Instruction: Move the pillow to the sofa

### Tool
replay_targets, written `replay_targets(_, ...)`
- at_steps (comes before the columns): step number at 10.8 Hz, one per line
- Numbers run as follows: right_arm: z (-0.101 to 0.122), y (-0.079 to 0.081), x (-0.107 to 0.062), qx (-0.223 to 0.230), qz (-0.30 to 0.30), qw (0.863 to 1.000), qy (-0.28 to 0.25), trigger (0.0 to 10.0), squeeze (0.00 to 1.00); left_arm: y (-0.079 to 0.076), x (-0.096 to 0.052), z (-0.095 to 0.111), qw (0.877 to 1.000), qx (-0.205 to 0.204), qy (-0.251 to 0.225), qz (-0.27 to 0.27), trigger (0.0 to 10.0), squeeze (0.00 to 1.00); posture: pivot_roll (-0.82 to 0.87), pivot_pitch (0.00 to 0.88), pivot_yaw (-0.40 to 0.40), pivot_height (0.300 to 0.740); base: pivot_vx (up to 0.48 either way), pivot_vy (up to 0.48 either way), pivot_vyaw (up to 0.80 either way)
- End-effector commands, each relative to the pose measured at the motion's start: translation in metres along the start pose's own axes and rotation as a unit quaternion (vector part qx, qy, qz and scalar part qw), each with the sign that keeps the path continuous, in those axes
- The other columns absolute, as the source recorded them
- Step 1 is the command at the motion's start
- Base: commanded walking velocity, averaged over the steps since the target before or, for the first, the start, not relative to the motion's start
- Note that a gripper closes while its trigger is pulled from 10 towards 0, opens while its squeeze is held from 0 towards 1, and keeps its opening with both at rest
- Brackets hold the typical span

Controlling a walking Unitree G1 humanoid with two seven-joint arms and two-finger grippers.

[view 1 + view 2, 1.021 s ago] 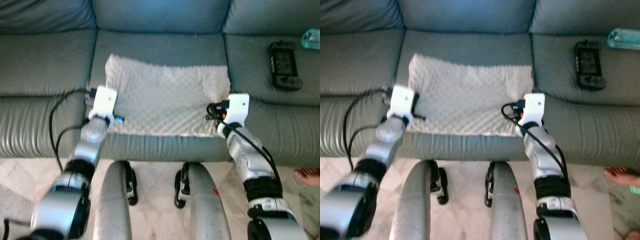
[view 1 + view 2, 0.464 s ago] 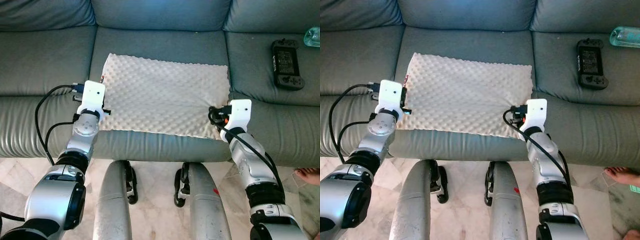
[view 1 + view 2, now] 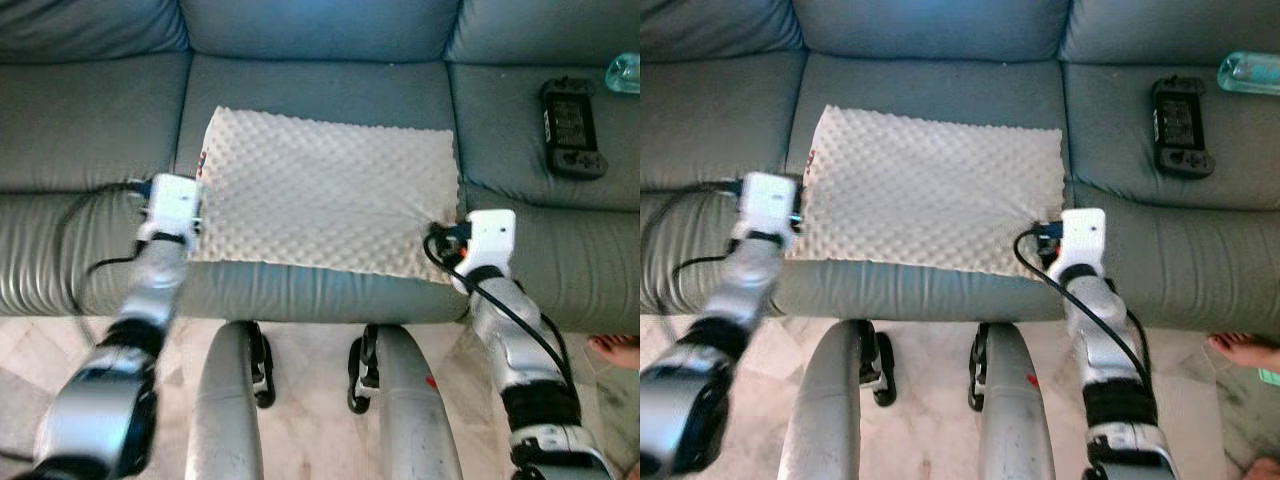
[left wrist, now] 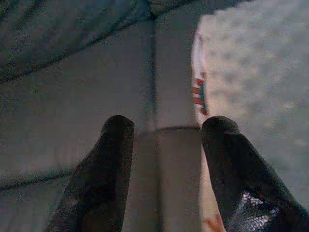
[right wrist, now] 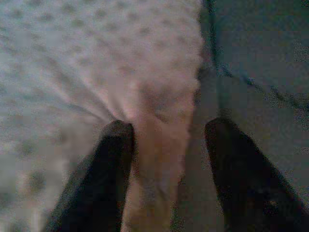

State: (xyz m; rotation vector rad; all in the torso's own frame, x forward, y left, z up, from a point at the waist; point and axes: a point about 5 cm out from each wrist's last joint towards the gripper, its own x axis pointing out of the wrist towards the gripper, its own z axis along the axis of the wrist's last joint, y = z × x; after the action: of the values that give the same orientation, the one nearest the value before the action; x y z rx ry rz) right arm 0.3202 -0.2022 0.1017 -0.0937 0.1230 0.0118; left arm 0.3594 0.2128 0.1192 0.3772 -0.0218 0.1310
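One pillow (image 3: 325, 190) lies flat on the sofa (image 3: 90, 130) seat

We can read no text, number or brand anywhere. The one printed thing we find is a small tag (image 4: 198, 93) with red and dark marks on the edge of the white dimpled pillow (image 3: 325, 190), seen up close in the left wrist view; its marks are too blurred for us to make out as letters. The dark handheld game console (image 3: 571, 114) on the sofa (image 3: 90, 130) shows no lettering we can read.
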Motion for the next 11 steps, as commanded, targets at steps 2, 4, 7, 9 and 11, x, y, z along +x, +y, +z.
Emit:
replay_targets(2,-0.007,-0.001,-0.015,-0.025,-0.031,0.999,-0.006,10.0,1.0,0.018,-0.025,-0.021,1.0,0.002,-0.002,0.014,10.0,1.0,-0.05,0.357,-0.01,0.653,0.0,0.0,0.0)
replay_targets(4,-0.01,0.014,-0.032,-0.026,-0.023,0.999,-0.031,10.0,1.0,0.021,-0.058,-0.02,0.999,-0.013,-0.03,0.02,10.0,1.0,-0.04,0.277,-0.015,0.653,0.0,0.0,0.0)
replay_targets(7,-0.032,0.025,-0.067,-0.029,-0.018,0.999,-0.022,10.0,1.0,-0.014,-0.092,-0.028,0.999,-0.038,-0.023,-0.002,10.0,1.0,0.0,0.13,-0.045,0.653,0.0,0.0,0.0)
replay_targets(9,-0.031,0.032,-0.07,-0.024,0.011,0.999,-0.026,10.0,1.0,-0.027,-0.104,-0.027,0.998,-0.051,-0.015,-0.024,10.0,1.0,-0.01,0.08,-0.046,0.653,0.0,0.0,0.0)
replay_targets(11,-0.008,0.035,-0.058,-0.012,0.039,0.997,-0.061,10.0,0.0,-0.033,-0.106,-0.024,0.997,-0.068,-0.009,-0.038,10.0,0.0,-0.02,0.049,-0.044,0.662,0.0,0.0,0.0)
